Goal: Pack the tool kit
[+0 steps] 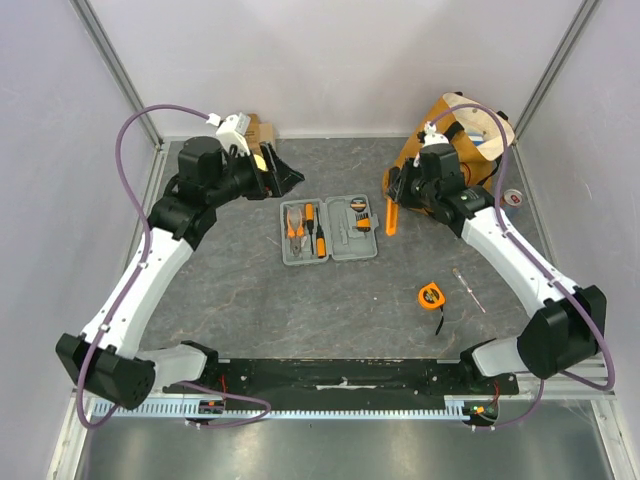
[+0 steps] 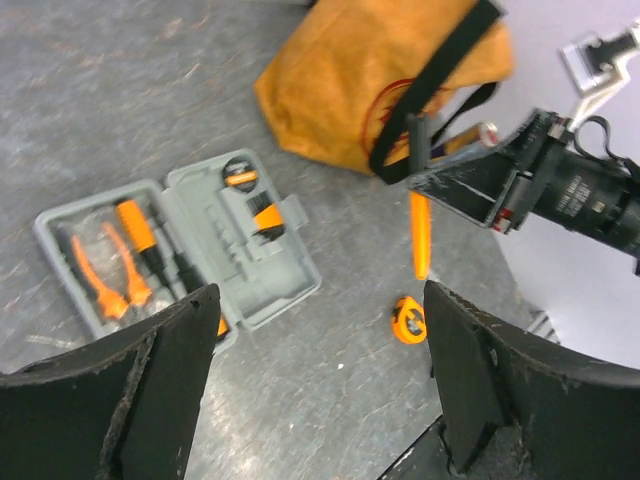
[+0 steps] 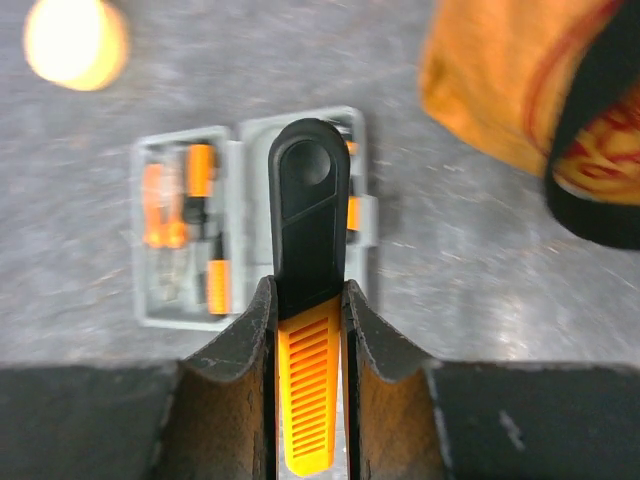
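Note:
The grey tool kit case (image 1: 329, 229) lies open in the middle of the table, with orange pliers and orange-and-black screwdrivers in its left half. It also shows in the left wrist view (image 2: 190, 240) and the right wrist view (image 3: 180, 280). My right gripper (image 1: 394, 200) is shut on an orange-and-black tool handle (image 3: 308, 300) and holds it above the table, just right of the case. The tool hangs down orange in the top view (image 1: 391, 216). My left gripper (image 1: 285, 172) is open and empty, raised behind the case's left end.
An orange-brown tote bag (image 1: 470, 135) stands at the back right behind the right arm. A tan cardboard box (image 1: 262, 132) sits at the back left. An orange tape measure (image 1: 431, 296) and a thin slim tool (image 1: 468, 290) lie on the table right of centre.

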`<control>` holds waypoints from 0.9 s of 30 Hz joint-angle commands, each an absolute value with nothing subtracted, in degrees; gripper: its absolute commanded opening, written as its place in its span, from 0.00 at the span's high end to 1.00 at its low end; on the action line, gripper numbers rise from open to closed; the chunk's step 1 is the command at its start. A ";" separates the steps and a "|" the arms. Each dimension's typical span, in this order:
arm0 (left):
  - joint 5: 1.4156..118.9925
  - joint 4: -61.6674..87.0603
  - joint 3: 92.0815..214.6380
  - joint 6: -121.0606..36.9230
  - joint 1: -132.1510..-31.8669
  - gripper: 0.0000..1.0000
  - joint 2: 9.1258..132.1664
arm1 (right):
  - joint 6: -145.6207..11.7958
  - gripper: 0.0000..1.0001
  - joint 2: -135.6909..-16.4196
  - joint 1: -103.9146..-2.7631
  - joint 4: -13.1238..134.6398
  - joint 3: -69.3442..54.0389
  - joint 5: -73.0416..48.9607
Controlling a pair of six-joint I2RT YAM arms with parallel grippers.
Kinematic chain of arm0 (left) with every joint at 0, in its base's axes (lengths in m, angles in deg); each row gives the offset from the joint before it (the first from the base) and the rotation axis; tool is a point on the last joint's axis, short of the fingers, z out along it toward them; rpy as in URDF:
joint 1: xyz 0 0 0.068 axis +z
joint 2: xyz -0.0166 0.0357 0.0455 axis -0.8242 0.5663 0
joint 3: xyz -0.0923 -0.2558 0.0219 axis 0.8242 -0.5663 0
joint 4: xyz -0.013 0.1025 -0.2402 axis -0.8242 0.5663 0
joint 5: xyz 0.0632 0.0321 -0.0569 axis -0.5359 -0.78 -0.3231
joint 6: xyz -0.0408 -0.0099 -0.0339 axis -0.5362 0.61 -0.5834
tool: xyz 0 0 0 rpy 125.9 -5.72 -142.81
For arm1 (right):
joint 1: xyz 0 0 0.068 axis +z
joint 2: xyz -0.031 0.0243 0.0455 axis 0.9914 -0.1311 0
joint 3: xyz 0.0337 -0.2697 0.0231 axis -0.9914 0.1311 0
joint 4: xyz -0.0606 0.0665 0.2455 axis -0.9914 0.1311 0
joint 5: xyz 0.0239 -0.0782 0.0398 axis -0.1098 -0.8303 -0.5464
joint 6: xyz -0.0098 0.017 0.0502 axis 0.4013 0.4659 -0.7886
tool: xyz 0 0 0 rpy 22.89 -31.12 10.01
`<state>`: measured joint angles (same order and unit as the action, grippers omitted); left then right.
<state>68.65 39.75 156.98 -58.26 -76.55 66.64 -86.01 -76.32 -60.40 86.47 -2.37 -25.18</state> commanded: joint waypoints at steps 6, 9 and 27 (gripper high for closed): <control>89.02 28.34 158.36 -58.43 -76.43 0.15 61.86 | -93.92 0.89 -73.28 -58.82 68.18 -10.50 5.25; 94.46 25.45 158.27 -59.84 -76.43 0.15 61.07 | -101.03 0.89 -74.07 -58.56 57.48 -10.59 12.64; 109.87 7.94 154.66 -69.69 -77.48 0.21 63.44 | -127.95 0.88 -80.05 -52.76 25.62 -12.70 22.33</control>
<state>108.26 12.04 153.70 -66.59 -77.40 62.68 -123.43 -79.64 -53.60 33.68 -9.01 19.56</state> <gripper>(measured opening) 0.815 0.276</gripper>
